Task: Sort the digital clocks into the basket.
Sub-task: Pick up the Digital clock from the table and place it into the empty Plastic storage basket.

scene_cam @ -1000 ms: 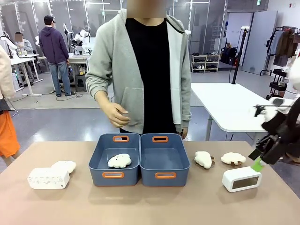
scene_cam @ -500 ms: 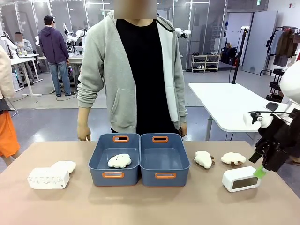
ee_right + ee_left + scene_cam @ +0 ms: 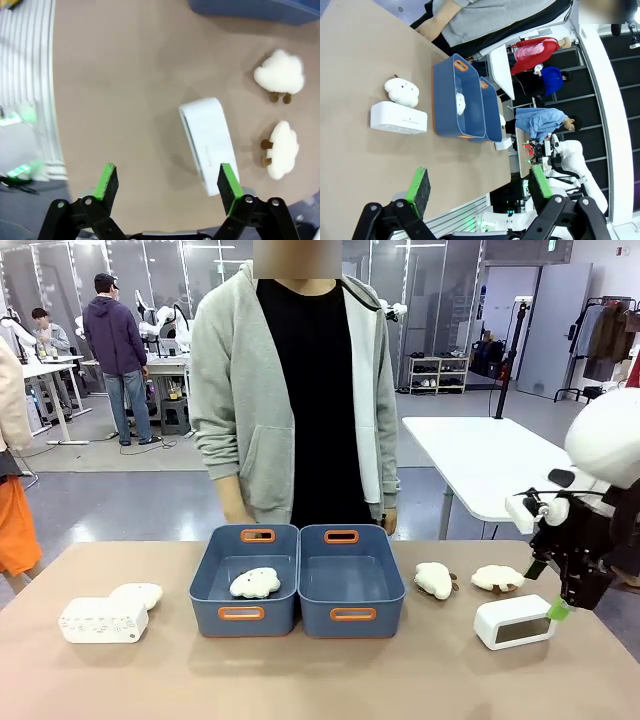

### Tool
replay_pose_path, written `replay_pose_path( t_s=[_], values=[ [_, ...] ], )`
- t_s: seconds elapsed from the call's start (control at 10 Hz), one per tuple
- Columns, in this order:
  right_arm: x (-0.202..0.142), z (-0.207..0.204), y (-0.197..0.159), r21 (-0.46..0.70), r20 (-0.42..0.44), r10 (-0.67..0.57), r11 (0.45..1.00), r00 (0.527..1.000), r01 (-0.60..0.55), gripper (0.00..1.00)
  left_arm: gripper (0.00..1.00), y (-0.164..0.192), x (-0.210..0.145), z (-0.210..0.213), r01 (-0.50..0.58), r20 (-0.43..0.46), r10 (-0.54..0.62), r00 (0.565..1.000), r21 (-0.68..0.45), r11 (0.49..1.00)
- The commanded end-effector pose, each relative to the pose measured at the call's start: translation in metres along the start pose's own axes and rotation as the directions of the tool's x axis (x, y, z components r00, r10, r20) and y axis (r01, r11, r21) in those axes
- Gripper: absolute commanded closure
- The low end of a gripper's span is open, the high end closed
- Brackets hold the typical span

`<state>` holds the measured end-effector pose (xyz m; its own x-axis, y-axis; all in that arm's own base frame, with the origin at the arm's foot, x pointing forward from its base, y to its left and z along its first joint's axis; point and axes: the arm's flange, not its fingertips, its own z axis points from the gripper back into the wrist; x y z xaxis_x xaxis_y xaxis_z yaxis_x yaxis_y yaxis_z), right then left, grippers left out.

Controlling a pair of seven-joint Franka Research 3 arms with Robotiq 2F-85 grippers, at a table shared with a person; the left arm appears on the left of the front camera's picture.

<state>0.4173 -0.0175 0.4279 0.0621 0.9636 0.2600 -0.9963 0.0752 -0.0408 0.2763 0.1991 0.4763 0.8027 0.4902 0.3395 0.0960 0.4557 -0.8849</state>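
Jaws on both arms stand wide apart and hold nothing. Our right jaws hang over the smooth clock, which lies on the worktop well right of the baskets, but they are off-centre: in the wrist view one pad sits over the clock's end. Coming straight down, we judge that pad would land on the casing and shove or tip it. The dotted clock lies right against a plush at far left, so a grab there may drag the toy along. A second plush lies in the left basket; we should drop clocks into the empty right basket instead of there.
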Motion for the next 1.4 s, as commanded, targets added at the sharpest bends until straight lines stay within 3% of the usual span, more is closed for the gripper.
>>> replay_pose_path(
  t_s=[0.0, 0.6, 1.1, 1.3],
  values=[
    [-0.008, -0.02, -0.019, -0.077, -0.001, 0.182, 0.98, 0.983, -0.182, 0.0, 0.0, 0.002, 0.003, 0.0, 0.02, 0.006, -0.02, 1.0, -0.026, 0.999],
    [-0.006, -0.072, -0.044, -0.086, -0.058, 0.212, 0.973, 0.976, -0.216, 0.0, 0.0, 0.002, 0.003, 0.0, 0.02, 0.006, -0.02, 1.0, -0.026, 0.999],
    [-0.006, -0.106, -0.055, -0.024, -0.082, 0.213, 0.976, 0.974, -0.215, 0.0, 0.0, 0.002, 0.003, 0.0, 0.02, 0.006, -0.02, 1.0, -0.026, 0.999],
    [-0.005, -0.111, -0.052, -0.01, -0.094, 0.215, 0.976, 0.972, -0.217, 0.58, 0.0, 0.002, 0.003, 0.0, 0.02, 0.006, -0.02, 1.0, -0.026, 0.999]
  ],
)
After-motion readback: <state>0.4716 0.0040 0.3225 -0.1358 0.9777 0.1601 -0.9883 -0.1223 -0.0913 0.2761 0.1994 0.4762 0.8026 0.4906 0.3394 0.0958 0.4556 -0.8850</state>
